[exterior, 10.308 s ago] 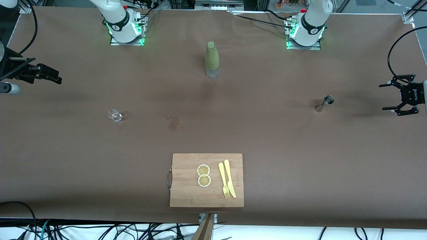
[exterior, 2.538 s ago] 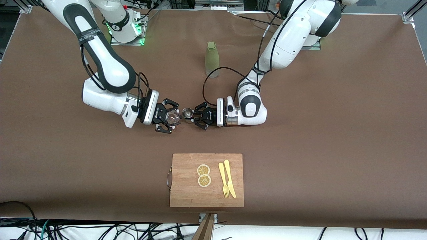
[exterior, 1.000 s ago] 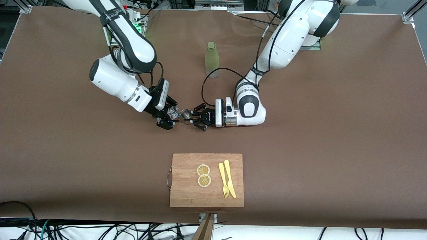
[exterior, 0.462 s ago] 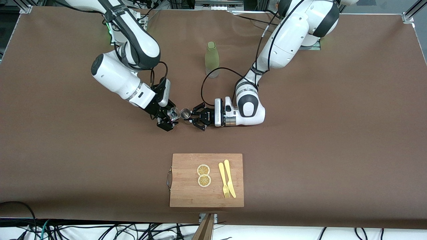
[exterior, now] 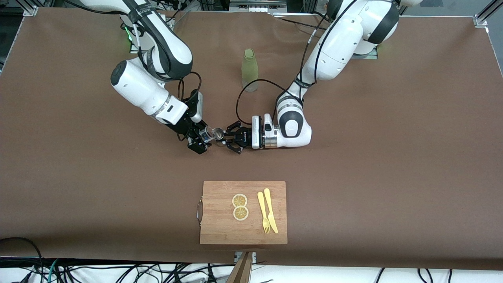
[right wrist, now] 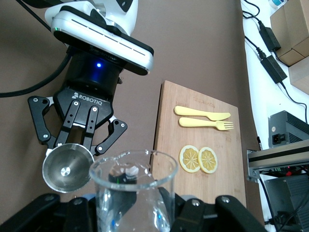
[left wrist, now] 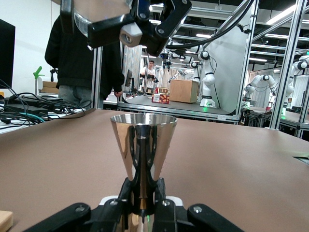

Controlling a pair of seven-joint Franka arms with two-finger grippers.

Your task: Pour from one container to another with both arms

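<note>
My right gripper (exterior: 204,138) is shut on the clear glass cup (exterior: 208,134), held tilted over the table's middle with its mouth toward the jigger. The silvery jigger (exterior: 219,135) stands upright in my left gripper (exterior: 226,138), which is shut on its narrow waist. In the left wrist view the jigger (left wrist: 143,145) rises from my left gripper (left wrist: 143,195), and the cup (left wrist: 94,14) hangs just above its rim. In the right wrist view the cup (right wrist: 133,191) sits in my right gripper (right wrist: 133,215), its rim beside the jigger's open bowl (right wrist: 67,168).
An olive-green bottle (exterior: 250,70) stands farther from the front camera, between the two arms. A wooden cutting board (exterior: 220,196) with two lemon slices (exterior: 240,206) and a yellow fork and knife (exterior: 267,212) lies nearer the front camera.
My right arm has swung its wrist round and tipped the cup further toward the jigger. The left gripper with the jigger has crept slightly toward the cup.
</note>
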